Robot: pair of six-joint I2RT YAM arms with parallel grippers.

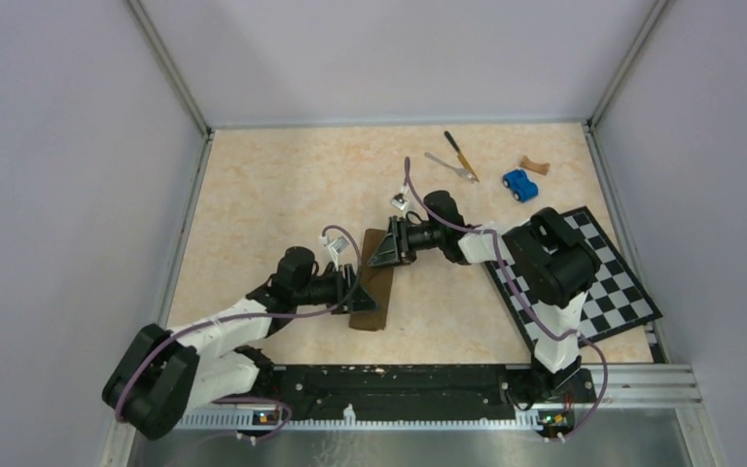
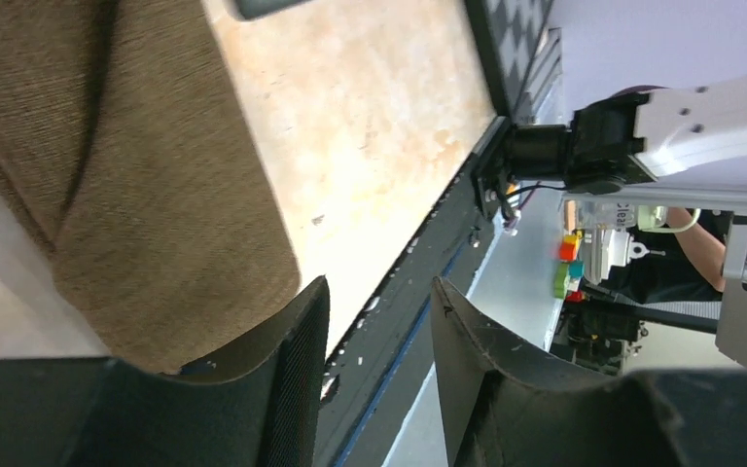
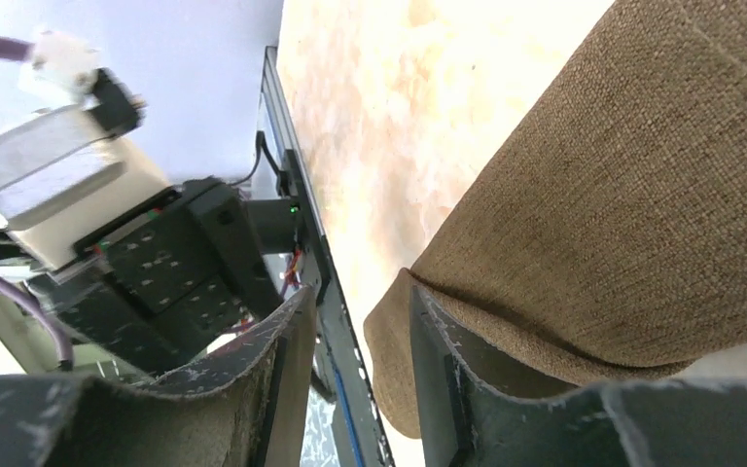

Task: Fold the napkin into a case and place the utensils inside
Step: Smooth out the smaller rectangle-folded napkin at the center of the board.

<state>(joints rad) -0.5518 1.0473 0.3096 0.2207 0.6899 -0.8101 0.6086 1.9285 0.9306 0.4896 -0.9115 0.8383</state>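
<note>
The dark brown napkin (image 1: 373, 284) lies folded as a long narrow strip in the middle of the table, one end toward the front rail. My left gripper (image 1: 354, 288) is at the strip's left edge. In the left wrist view its jaws (image 2: 379, 302) stand open with nothing between them, and the cloth (image 2: 156, 175) lies beside the left finger. My right gripper (image 1: 385, 249) is over the strip's far end. It is open (image 3: 360, 321), with the cloth (image 3: 622, 214) under and beside its right finger. The knife (image 1: 460, 154) and fork (image 1: 450, 165) lie at the back, away from both grippers.
A blue toy car (image 1: 518, 184) and a small brown piece (image 1: 535, 165) sit at the back right. A black-and-white checkered board (image 1: 608, 292) lies on the right under the right arm. The black front rail (image 1: 399, 379) runs just below the napkin's near end.
</note>
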